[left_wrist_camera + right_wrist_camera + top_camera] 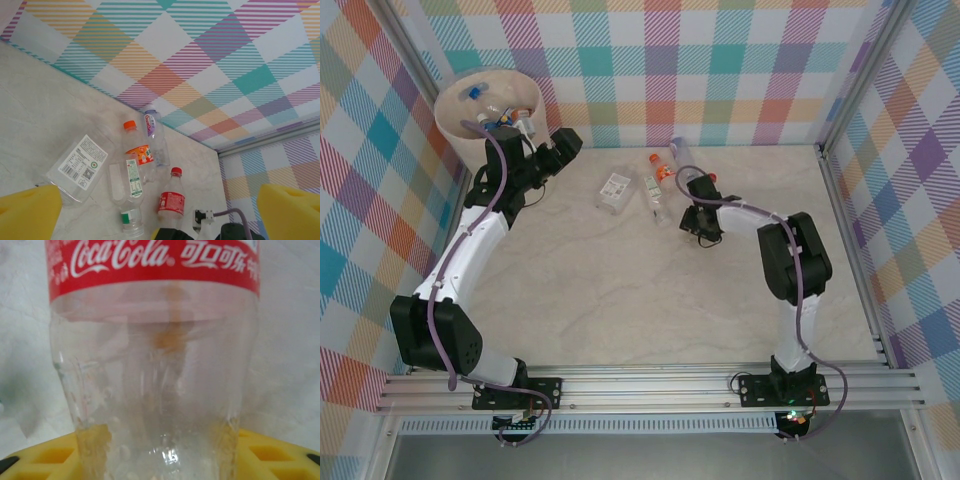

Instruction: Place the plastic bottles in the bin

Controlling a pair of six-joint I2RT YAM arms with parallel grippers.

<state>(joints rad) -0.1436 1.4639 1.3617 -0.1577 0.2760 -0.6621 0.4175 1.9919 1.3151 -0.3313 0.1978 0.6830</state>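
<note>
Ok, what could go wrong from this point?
The right hand sits at the very base of the Coca-Cola bottle, so the bottle could pivot or slip when lifted. The green-label bottle lies close beside it and might get knocked. The open left hand hangs by the bin, possibly crowding the right arm's route there.

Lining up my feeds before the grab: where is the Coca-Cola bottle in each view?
Top: Coca-Cola bottle centre-right, towards the back.
Left wrist: bottle bottom centre, red cap uppermost.
Right wrist: bottle close-up, red label along the top.
Landmark: the orange-capped bottle lies just left of it in top and left-wrist views.
</note>
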